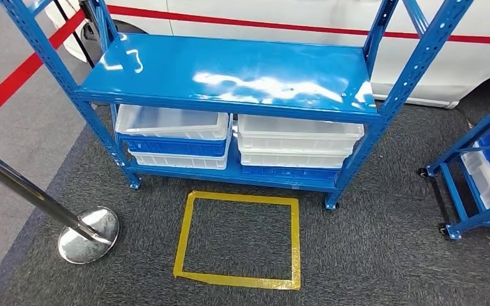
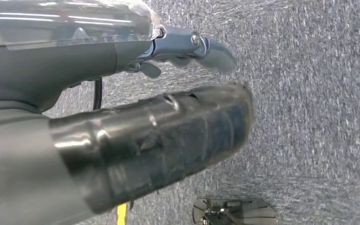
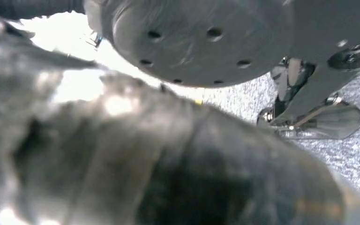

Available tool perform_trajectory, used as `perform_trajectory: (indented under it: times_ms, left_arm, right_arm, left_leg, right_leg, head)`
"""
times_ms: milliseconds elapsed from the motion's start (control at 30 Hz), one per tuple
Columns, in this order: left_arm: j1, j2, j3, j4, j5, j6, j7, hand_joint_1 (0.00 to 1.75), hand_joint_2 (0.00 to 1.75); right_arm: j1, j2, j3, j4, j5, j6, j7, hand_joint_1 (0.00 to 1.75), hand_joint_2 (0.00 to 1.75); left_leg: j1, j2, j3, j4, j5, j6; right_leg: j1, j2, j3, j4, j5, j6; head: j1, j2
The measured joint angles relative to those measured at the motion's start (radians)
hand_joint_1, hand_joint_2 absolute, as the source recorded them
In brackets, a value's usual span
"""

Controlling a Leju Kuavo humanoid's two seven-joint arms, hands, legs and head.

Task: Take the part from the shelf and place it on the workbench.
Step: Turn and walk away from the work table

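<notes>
Head view: one shelf (image 1: 230, 76), two stacks of bins (image 1: 172, 122)

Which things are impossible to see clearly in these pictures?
- Bins on the lower shelf: the blue shelf top hides their contents in the head view.
- Second rack: cut off by the head view's edge.
- Right robot hand: blurred, state unreadable.
- Left robot hand: fingers mostly hidden.

Probably a factory or warehouse demo floor: a blue steel shelf rack (image 1: 230, 83) holding white and blue parts bins (image 1: 173, 131) mid-frame, a taped yellow floor square (image 1: 237, 239) below, a stanchion post (image 1: 88, 236) lower left.
</notes>
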Motion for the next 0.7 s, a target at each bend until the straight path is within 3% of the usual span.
perform_trajectory:
  times_ms: [67, 133, 200, 233, 267, 300, 333, 367, 433, 500, 600, 633, 700]
  left_arm:
    - [0.002, -0.001, 0.000, 0.000, 0.000, 0.000, -0.001, 0.00, 0.00]
    - [0.003, -0.002, 0.000, 0.000, 0.000, 0.000, -0.001, 0.00, 0.00]
    - [0.003, -0.002, 0.000, 0.000, 0.000, 0.000, -0.001, 0.00, 0.00]
    - [0.002, -0.002, 0.000, 0.000, 0.000, 0.000, -0.001, 0.00, 0.00]
    - [0.002, -0.002, 0.000, 0.000, 0.000, 0.000, -0.001, 0.00, 0.00]
    - [0.002, -0.002, 0.000, 0.000, 0.000, 0.000, -0.001, 0.00, 0.00]
    - [0.002, -0.002, 0.000, 0.000, 0.000, 0.000, -0.001, 0.00, 0.00]
    - [0.003, -0.002, 0.000, 0.000, 0.000, 0.000, -0.001, 0.00, 0.00]
    - [0.003, -0.004, 0.000, 0.000, 0.000, 0.000, -0.001, 0.00, 0.00]
    - [0.001, -0.005, 0.000, 0.000, 0.000, 0.000, -0.001, 0.00, 0.00]
    - [-0.003, -0.005, 0.000, 0.000, 0.000, 0.000, -0.002, 0.00, 0.00]
    - [-0.003, -0.004, 0.000, 0.000, 0.000, 0.000, -0.002, 0.00, 0.00]
    - [-0.002, -0.004, 0.000, 0.000, -0.001, 0.000, -0.003, 0.00, 0.00]
  right_arm:
    - [-0.002, 0.000, 0.000, 0.000, 0.000, 0.000, 0.002, 0.00, 0.00]
    - [-0.003, 0.000, 0.000, 0.000, 0.001, 0.000, 0.002, 0.00, 0.00]
    - [-0.001, 0.000, 0.000, 0.000, 0.001, -0.001, 0.003, 0.00, 0.00]
    - [-0.001, 0.000, 0.000, 0.000, 0.002, -0.001, 0.003, 0.00, 0.00]
    - [0.000, 0.000, 0.000, 0.000, 0.002, -0.001, 0.003, 0.00, 0.00]
    - [0.000, 0.000, 0.000, 0.000, 0.002, -0.001, 0.003, 0.00, 0.00]
    - [0.000, 0.000, 0.000, 0.000, 0.002, -0.001, 0.003, 0.00, 0.00]
    - [0.000, 0.000, 0.000, 0.000, 0.002, -0.001, 0.003, 0.00, 0.00]
    - [0.001, -0.001, 0.000, 0.000, 0.002, -0.001, 0.003, 0.00, 0.00]
    - [-0.001, -0.002, 0.000, 0.000, 0.002, -0.001, 0.003, 0.00, 0.00]
    - [-0.001, -0.001, 0.000, 0.000, 0.002, -0.001, 0.003, 0.00, 0.00]
    - [-0.001, -0.001, 0.000, 0.000, 0.002, -0.001, 0.003, 0.00, 0.00]
    - [0.000, 0.000, 0.000, 0.000, 0.002, -0.002, 0.003, 0.00, 0.00]
  left_leg:
    - [0.004, -0.001, 0.006, -0.009, -0.001, 0.013]
    - [0.009, 0.000, 0.018, -0.019, -0.001, 0.026]
    - [0.007, 0.001, 0.026, -0.022, -0.007, 0.036]
    - [0.005, 0.001, 0.030, -0.021, -0.012, 0.038]
    - [0.004, 0.000, 0.036, -0.021, -0.017, 0.039]
    - [0.004, -0.001, 0.044, -0.021, -0.022, 0.038]
    - [0.003, -0.002, 0.054, -0.021, -0.029, 0.036]
    - [0.003, -0.003, 0.064, -0.021, -0.036, 0.033]
    - [0.001, -0.003, 0.076, -0.020, -0.050, 0.023]
    - [0.000, -0.003, 0.079, -0.022, -0.057, 0.012]
    - [0.000, -0.002, 0.082, -0.013, -0.071, -0.003]
    - [0.000, -0.002, 0.069, 0.018, -0.089, -0.008]
    - [0.004, -0.001, 0.005, 0.142, -0.146, -0.018]
  right_leg:
    - [0.000, 0.000, 0.003, 0.003, -0.007, 0.009]
    - [-0.001, 0.000, -0.022, 0.064, -0.041, 0.018]
    - [-0.003, 0.000, -0.096, 0.196, -0.096, 0.023]
    - [-0.004, 0.000, -0.136, 0.259, -0.112, 0.025]
    - [-0.005, 0.000, -0.164, 0.293, -0.109, 0.026]
    - [-0.005, 0.000, -0.174, 0.290, -0.085, 0.025]
    - [-0.005, 0.000, -0.161, 0.244, -0.041, 0.022]
    - [-0.004, 0.000, -0.135, 0.170, 0.009, 0.017]
    - [0.002, 0.000, -0.084, 0.050, 0.063, 0.007]
    - [0.008, 0.001, -0.068, 0.018, 0.061, -0.001]
    - [0.002, 0.001, -0.056, 0.003, 0.059, -0.012]
    - [-0.002, 0.000, -0.050, -0.003, 0.058, -0.017]
    - [-0.004, -0.003, -0.042, -0.006, 0.052, -0.025]
  head:
    - [0.000, 0.000]
    - [0.001, 0.000]
    - [0.002, 0.000]
    - [0.002, 0.000]
    - [0.002, 0.000]
    - [0.002, 0.000]
    - [0.002, 0.000]
    - [0.002, 0.000]
    - [0.002, 0.000]
    - [0.001, 0.000]
    - [0.000, 0.000]
    - [0.000, 0.000]
    - [-0.002, 0.000]
